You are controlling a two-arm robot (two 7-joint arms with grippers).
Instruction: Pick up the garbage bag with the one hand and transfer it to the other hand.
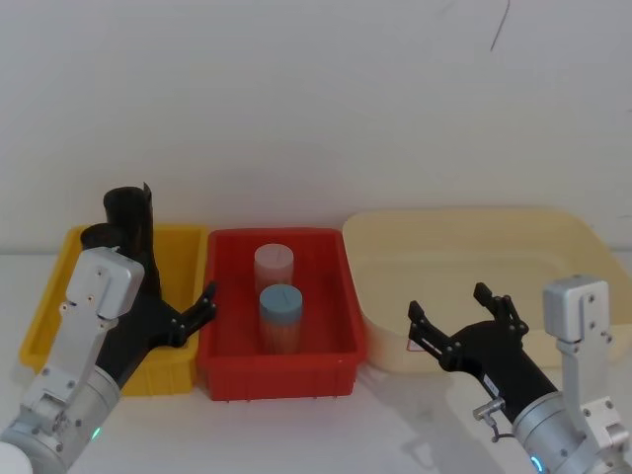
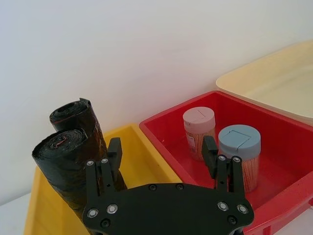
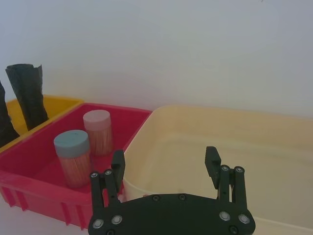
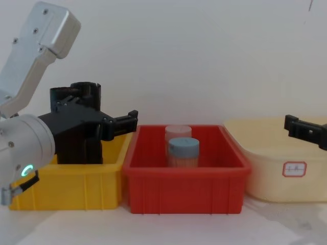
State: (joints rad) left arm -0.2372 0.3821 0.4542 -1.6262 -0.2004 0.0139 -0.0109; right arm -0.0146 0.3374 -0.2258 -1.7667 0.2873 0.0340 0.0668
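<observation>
Where left gripper (image 2: 162, 147) gapes beside garbage bag (image 2: 61, 161), right gripper (image 3: 165, 157) open

Nothing legible anywhere. The one candidate is a small white label (image 4: 295, 168) with a red border, stuck on the front wall of the cream bin (image 4: 265, 186) at the lower right of the chest view, and its marks are too small to read.

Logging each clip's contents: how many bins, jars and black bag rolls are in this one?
Bins: 3 (yellow bin, red bin, cream bin)
Jars: 2 (blue-lid jar, pink-lid jar)
Bag rolls: 2 (left roll, right roll)
Total: 7
</observation>
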